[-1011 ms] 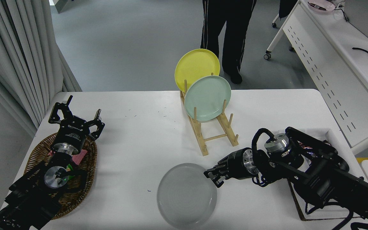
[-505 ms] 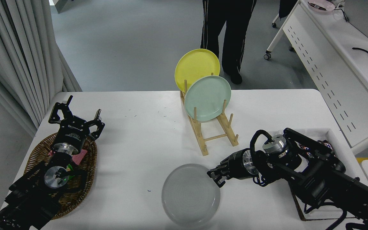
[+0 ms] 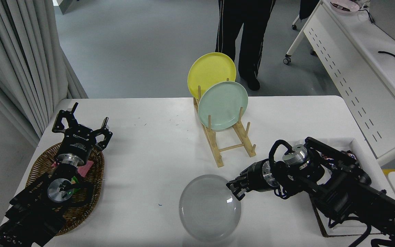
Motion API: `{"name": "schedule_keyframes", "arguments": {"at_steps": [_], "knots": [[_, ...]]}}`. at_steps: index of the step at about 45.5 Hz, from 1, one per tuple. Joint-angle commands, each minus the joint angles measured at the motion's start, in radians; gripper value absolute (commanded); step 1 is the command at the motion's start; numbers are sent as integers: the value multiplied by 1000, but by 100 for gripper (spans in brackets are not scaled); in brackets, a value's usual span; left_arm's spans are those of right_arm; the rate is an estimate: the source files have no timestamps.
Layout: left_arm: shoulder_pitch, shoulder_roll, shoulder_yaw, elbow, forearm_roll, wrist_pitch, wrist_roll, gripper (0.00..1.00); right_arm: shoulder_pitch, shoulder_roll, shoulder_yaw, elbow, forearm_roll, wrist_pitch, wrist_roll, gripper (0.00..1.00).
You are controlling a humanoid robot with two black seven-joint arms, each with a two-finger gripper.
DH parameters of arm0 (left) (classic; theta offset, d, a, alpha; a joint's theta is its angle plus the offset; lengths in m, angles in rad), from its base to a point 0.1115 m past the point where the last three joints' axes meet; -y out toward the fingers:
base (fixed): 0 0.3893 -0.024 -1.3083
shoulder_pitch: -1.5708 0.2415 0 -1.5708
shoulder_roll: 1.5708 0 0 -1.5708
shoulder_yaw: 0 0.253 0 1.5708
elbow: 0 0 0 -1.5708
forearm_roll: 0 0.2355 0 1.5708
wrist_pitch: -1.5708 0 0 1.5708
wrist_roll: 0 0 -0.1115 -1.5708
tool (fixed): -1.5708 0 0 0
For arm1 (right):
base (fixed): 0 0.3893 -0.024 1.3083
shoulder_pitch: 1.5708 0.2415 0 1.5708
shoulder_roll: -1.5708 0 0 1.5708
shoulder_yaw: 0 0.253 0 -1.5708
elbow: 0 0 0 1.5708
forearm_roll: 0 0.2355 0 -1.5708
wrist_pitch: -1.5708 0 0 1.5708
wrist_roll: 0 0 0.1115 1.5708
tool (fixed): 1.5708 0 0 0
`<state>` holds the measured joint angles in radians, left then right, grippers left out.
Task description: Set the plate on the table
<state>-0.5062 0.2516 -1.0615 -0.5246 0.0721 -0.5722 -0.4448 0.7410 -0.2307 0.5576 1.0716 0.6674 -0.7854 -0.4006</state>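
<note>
The light grey plate [image 3: 208, 208] is near the white table's [image 3: 149, 154] front edge, close above or on its surface; I cannot tell which. My right gripper [image 3: 236, 188] reaches in from the right and is shut on the plate's upper right rim. My left gripper [image 3: 81, 127] is parked at the lower left over a wicker basket, fingers spread open and empty.
A wooden rack [image 3: 230, 139] behind the plate holds a yellow plate [image 3: 211, 70] and a mint green plate [image 3: 223, 104] upright. The wicker basket [image 3: 43, 164] is at the left. A white tray [image 3: 351, 142] lies under my right arm. A person [image 3: 245, 34] stands beyond the far edge.
My right gripper has moved a little to the right, and the grey plate has shifted right with it. The left arm has not moved.
</note>
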Motion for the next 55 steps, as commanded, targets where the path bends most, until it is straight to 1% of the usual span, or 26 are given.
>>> {"name": "schedule_keyframes", "arguments": {"at_steps": [1, 12, 13, 14, 15, 24, 25, 26, 27, 28, 29, 30, 39, 43, 47, 51, 55], "knots": [[0, 0, 0, 0, 0, 0, 0, 100, 3, 1, 7, -2, -5, 0, 0, 0], [0, 0, 0, 0, 0, 0, 0, 100, 5, 1, 15, -2, -5, 0, 0, 0], [0, 0, 0, 0, 0, 0, 0, 100, 5, 1, 15, -2, -5, 0, 0, 6], [0, 0, 0, 0, 0, 0, 0, 100, 5, 1, 15, -2, -6, 0, 0, 14], [0, 0, 0, 0, 0, 0, 0, 100, 5, 1, 15, -4, -6, 0, 0, 19], [0, 0, 0, 0, 0, 0, 0, 100, 8, 1, 15, -7, -6, 0, 0, 20], [0, 0, 0, 0, 0, 0, 0, 100, 8, 2, 15, -7, -6, 0, 0, 21], [0, 0, 0, 0, 0, 0, 0, 100, 8, 2, 13, -7, -6, 0, 0, 27], [0, 0, 0, 0, 0, 0, 0, 100, 8, 2, 13, -7, -6, 0, 0, 39], [0, 0, 0, 0, 0, 0, 0, 100, 8, 2, 10, -6, -8, 0, 0, 61], [0, 0, 0, 0, 0, 0, 0, 100, 8, 2, 10, -5, -8, 0, 2, 93], [0, 0, 0, 0, 0, 0, 0, 100, 6, 2, 12, -5, -9, 0, 2, 100], [0, 0, 0, 0, 0, 0, 0, 100, 12, 8, 13, 10, -9, 0, 2, 100], [0, 0, 0, 0, 0, 0, 0, 100, 27, 62, 22, 4, -26, 11, 16, 100], [0, 0, 0, 0, 0, 0, 0, 100, 53, 106, 80, 2, -48, 96, 14, 100], [0, 0, 0, 0, 0, 0, 0, 100, 54, 113, 99, 14, -52, 188, 14, 100], [0, 0, 0, 0, 0, 0, 0, 100, 44, 109, 101, 31, -52, 328, 14, 100]]}}
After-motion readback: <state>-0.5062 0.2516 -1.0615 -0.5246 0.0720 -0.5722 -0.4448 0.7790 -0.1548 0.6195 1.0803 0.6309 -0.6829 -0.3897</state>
